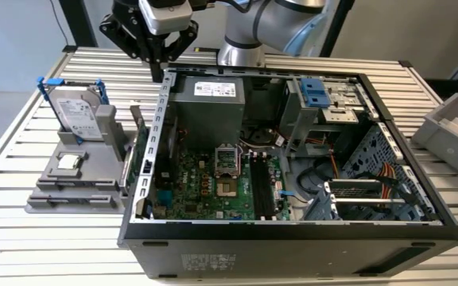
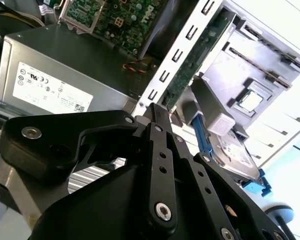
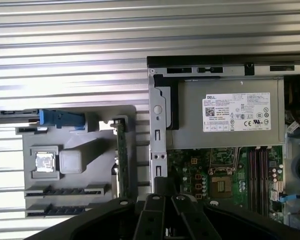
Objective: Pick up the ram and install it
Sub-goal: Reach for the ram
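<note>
Hangs the gripper (image 1: 163,74) above the rear corner of the open computer case (image 1: 293,250), fingers (image 2: 157,145) pressed together and empty. Leaves the ram (image 3: 122,160) untouched: sits in the long slots at the front of the gray holder (image 3: 95,155) on the desk (image 1: 54,238). Finds the hard drive (image 1: 78,113) and CPU chip (image 3: 44,162) in that same holder.

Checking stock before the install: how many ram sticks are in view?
2. The ram sticks sit in the grey holder, in the two long slots at its front. Others may be hidden inside the case.
</note>
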{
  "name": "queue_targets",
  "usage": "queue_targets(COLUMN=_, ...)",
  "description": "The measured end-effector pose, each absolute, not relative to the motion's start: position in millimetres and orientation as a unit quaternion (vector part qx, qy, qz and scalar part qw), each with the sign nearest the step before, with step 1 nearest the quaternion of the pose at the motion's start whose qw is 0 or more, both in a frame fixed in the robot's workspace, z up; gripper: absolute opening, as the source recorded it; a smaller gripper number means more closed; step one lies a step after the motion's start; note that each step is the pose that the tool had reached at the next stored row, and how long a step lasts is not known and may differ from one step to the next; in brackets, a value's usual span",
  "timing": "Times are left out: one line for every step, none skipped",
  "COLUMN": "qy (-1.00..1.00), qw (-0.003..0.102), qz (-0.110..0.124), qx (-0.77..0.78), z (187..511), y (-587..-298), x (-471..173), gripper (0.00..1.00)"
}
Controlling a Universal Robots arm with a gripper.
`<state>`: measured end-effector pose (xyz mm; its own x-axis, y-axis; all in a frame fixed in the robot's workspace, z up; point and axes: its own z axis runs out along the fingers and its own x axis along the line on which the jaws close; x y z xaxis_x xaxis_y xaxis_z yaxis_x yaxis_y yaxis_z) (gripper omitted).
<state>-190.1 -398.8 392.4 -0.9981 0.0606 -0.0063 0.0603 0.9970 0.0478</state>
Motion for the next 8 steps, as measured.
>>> queue_targets(qy=0.999, qw=0.004, qz=0.024, qx=0.03, z=392.5, y=-398.8, x=-191.3, gripper=0.0)
queue_targets(qy=0.999, qw=0.004, qz=0.024, qx=0.03, z=392.4, y=-398.8, x=-192.6, gripper=0.0)
queue_targets(qy=0.999, qw=0.004, qz=0.024, qx=0.029, z=392.4, y=-398.8, x=-193.8, gripper=0.0)
queue_targets(qy=0.999, qw=0.004, qz=0.024, qx=0.029, z=392.4, y=-398.8, x=-195.1, gripper=0.0)
queue_targets(qy=0.999, qw=0.004, qz=0.024, qx=0.029, z=392.4, y=-398.9, x=-196.4, gripper=0.0)
queue_targets(qy=0.999, qw=0.004, qz=0.024, qx=0.029, z=392.4, y=-398.8, x=-197.9, gripper=0.0)
queue_targets(qy=0.999, qw=0.004, qz=0.024, qx=0.028, z=392.4, y=-398.8, x=-199.3, gripper=0.0)
queue_targets(qy=0.999, qw=0.004, qz=0.024, qx=0.028, z=392.4, y=-398.8, x=-201.0, gripper=0.0)
